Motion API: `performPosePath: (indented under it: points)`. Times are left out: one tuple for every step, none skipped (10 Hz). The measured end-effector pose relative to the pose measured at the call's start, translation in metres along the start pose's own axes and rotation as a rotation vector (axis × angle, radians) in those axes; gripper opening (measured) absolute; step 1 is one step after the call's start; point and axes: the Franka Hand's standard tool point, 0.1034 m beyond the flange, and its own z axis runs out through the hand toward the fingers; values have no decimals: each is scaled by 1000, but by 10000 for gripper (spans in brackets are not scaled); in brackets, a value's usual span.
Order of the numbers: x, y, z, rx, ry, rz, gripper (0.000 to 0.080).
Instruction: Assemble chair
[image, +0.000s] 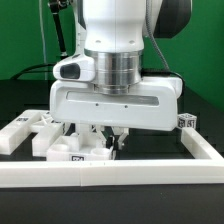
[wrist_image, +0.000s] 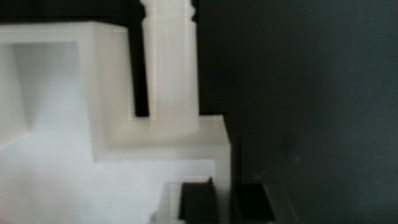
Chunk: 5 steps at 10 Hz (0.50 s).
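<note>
- The claw hangs low over the black bench, its broad white body hiding much of what lies below.
- Its two fingers are pressed close together, with barely a sliver between them.
- In the wrist view the dark fingertips sit side by side at the edge of a white piece. I cannot tell whether they pinch that edge or only rest beside it, and nothing is plainly held.
- Right beside the fingertips lies a stepped white block, and a narrow bar runs off from it along the dark bench.
- Whether the bar and block are one moulded piece or two pieces already joined, I cannot tell.
- In the exterior view, the chair parts lie in a loose cluster under the claw and towards that view's left. They are white slabs and bars, some with black-and-white tags, touching or just beside one another.
- One small cube with a tag sits well apart from the cluster, at the exterior view's right.
- A long white border rail runs along the near side of the parts and turns a corner at the exterior view's right.
- As I judge it, the work is at an early stage. Nothing here has the shape of a chair, the parts lie flat and scattered, and nearly all the joining is left to do.
</note>
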Motion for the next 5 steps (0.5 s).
performPosePath:
  points:
    - [0,0,0,0,0,0,33]
    - [0,0,0,0,0,0,33]
    - [0,0,0,0,0,0,33]
    - [0,0,0,0,0,0,33]
    - [-1,-2,0,0,0,-5,33]
